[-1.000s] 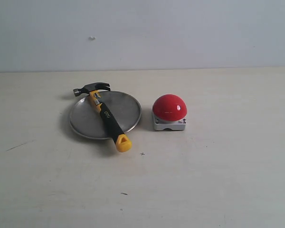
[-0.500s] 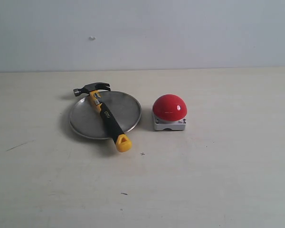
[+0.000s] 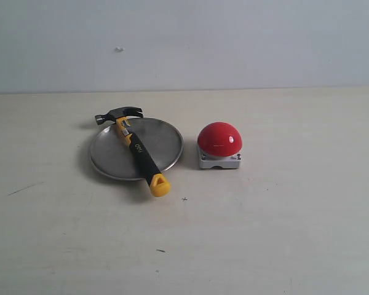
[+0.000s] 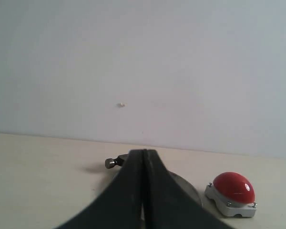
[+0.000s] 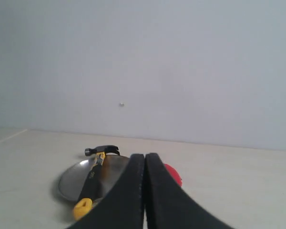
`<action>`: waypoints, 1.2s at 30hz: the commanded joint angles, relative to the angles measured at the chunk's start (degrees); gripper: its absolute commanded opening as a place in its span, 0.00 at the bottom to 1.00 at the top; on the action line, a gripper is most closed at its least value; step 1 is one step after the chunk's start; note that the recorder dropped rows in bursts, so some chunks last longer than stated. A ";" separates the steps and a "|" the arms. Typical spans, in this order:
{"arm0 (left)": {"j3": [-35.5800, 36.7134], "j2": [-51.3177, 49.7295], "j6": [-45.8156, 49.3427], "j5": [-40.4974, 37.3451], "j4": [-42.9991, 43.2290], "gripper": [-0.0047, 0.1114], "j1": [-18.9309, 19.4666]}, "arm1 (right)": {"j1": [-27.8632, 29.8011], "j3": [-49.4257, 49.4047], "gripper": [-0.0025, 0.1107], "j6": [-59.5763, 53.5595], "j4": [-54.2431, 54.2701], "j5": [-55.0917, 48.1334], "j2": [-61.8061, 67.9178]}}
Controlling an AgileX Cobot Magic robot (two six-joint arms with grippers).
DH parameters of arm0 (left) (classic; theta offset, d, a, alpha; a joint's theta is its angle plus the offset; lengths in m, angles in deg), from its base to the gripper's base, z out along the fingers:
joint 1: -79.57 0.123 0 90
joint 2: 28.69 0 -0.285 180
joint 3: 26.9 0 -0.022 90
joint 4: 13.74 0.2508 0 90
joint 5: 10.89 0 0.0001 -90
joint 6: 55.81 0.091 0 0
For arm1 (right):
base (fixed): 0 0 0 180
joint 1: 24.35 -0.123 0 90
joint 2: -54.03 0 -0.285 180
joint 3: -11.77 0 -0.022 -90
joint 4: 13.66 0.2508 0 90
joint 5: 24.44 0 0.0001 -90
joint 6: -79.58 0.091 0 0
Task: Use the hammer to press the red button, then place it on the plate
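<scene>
The hammer (image 3: pixel 135 146) lies across the silver plate (image 3: pixel 163 144), dark head at the far rim, yellow looped end overhanging the near rim. The red button (image 3: pixel 219 139) on its grey base stands just right of the plate. Neither arm shows in the exterior view. In the left wrist view my left gripper (image 4: pixel 144 153) is shut and empty, well back from the plate (image 4: pixel 186 185), the hammer head (image 4: pixel 115 162) and the button (image 4: pixel 234 187). In the right wrist view my right gripper (image 5: pixel 144 156) is shut and empty, with the hammer (image 5: pixel 91 179), plate (image 5: pixel 72 179) and button (image 5: pixel 174 175) beyond it.
A pale beige table (image 3: pixel 283 233) runs back to a plain grey-white wall (image 3: pixel 234 43). A small white speck (image 3: pixel 119 49) sits on the wall. A few dark marks dot the tabletop near the front.
</scene>
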 commanded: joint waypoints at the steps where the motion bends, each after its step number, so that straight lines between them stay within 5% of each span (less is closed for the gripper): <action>1: 0.19 0.35 -0.14 0.02 -0.30 0.04 0.06 | 0.23 -0.03 0.02 -14.57 10.00 -2.05 -0.15; 13: 0.19 0.35 -0.14 0.02 -0.30 0.04 0.06 | 1.36 -0.13 0.02 -14.67 5.53 -8.22 -0.64; 36: 0.19 0.35 -0.14 0.02 -0.30 0.04 0.06 | 21.46 -5.64 0.02 -14.35 4.12 -12.11 -3.95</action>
